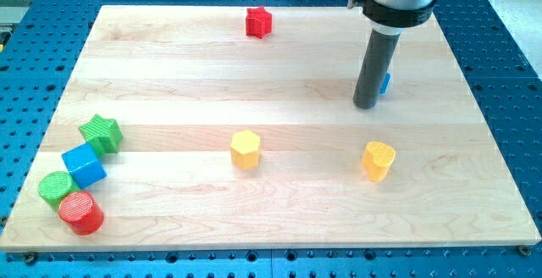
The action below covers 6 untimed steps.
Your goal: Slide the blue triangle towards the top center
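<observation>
One block matters: the blue triangle, mostly hidden behind my rod at the board's right, sits just to the view's right of my tip, touching or nearly so; no claw here, just a bare rod, so top center lies up-left.

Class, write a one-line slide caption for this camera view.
My tip touches the mostly hidden blue triangle at the board's right, with the red star near the top center.
</observation>
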Each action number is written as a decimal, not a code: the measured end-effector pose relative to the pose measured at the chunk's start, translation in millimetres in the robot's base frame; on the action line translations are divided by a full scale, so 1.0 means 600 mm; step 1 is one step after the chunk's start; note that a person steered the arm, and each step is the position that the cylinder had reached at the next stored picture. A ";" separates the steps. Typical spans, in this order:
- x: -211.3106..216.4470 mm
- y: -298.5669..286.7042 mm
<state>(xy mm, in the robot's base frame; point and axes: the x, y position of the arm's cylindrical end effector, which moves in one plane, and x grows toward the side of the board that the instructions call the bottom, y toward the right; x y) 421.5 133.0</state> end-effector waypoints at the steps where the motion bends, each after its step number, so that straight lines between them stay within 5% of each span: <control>1: 0.012 -0.012; 2: -0.010 -0.100; 4: 0.073 -0.031; 5: 0.019 0.064; 6: -0.050 0.049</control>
